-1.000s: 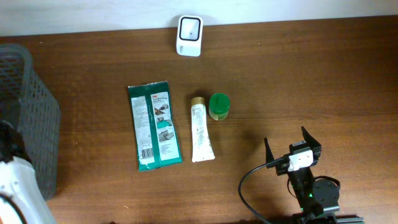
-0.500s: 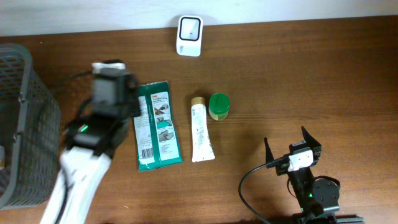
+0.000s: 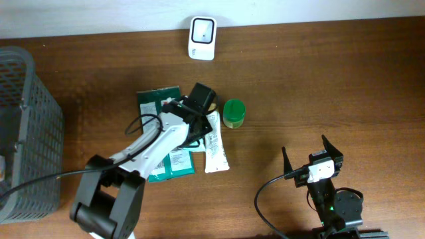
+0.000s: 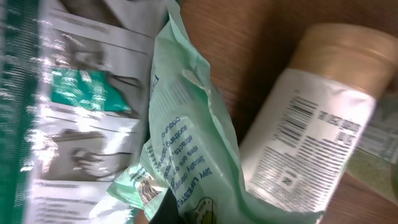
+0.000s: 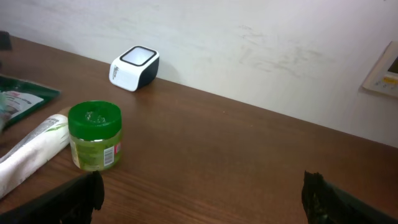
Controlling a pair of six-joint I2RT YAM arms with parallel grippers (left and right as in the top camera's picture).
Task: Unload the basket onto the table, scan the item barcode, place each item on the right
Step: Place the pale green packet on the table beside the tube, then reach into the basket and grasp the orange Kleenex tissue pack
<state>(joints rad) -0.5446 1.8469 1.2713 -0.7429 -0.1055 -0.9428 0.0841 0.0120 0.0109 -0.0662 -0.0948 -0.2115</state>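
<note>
Currently, the right gripper (image 3: 304,147) stays where it was, on the near side of the tube (image 3: 216,149) and to its right, jaws spread wide on nothing. The left gripper (image 3: 196,118) now stands over the tube's capped end; half a second earlier it was on the far side of the green packet (image 3: 154,106) from the tube. Its jaws are closed together, and no grasp can be made out. The left wrist view shows the tube's tan cap (image 4: 339,46) and its barcode label (image 4: 298,124). The green jar (image 3: 234,113) sits just right of the tube. Bare table (image 3: 345,73) extends to the tube's right, and the grey basket (image 3: 30,126) bounds the left edge. Beyond the tube, the white scanner (image 3: 202,29) rests by the pale wall (image 5: 261,37). The surface is dark brown wood.
</note>
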